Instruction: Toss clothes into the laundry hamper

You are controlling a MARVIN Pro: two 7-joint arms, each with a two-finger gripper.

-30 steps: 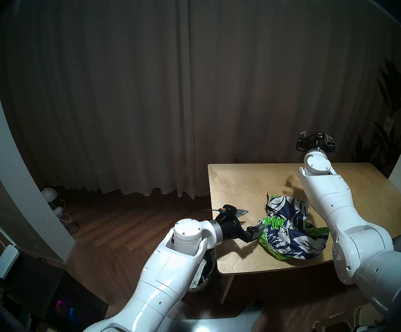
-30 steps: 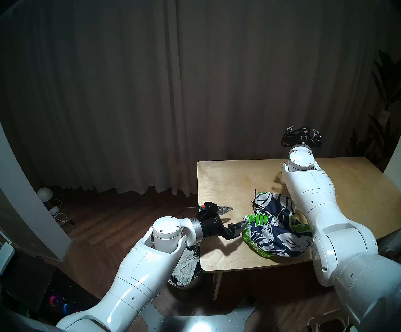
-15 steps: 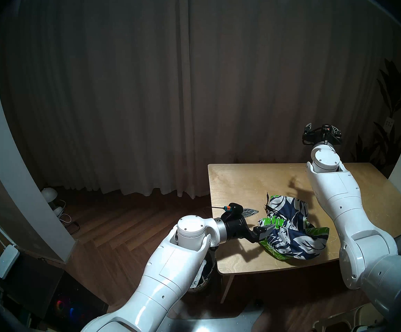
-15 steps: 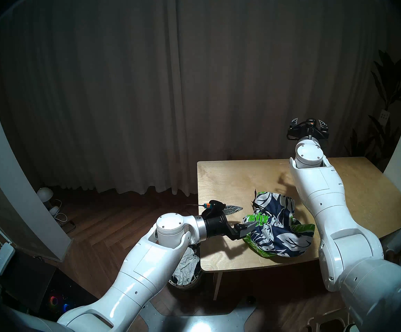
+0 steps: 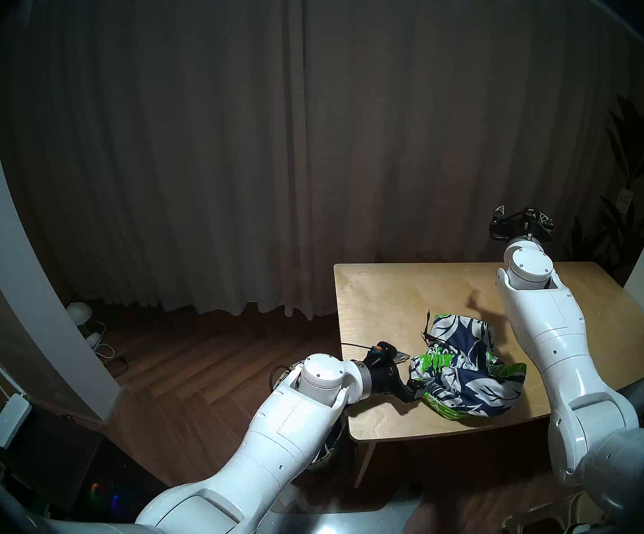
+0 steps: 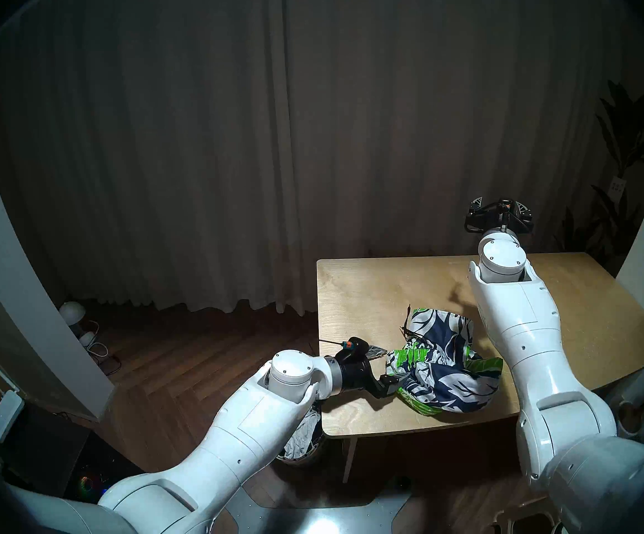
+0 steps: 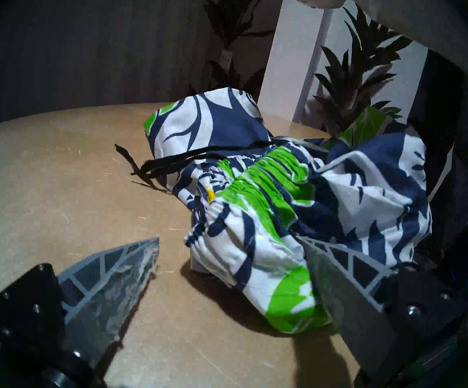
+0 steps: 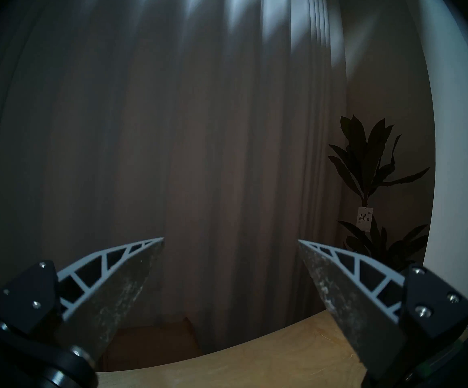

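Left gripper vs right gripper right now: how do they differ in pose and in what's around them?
The left gripper sits low over the table, while the right gripper is raised above the table's far side. The left gripper has the leaf-print garment between its fingers, one finger against the cloth; the right gripper has nothing between its fingers, only the curtain ahead. Both are open.

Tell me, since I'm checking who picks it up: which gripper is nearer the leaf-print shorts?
Left. The left gripper is open right at the shorts, one finger against the cloth. The right gripper hangs open high above the table's far side.
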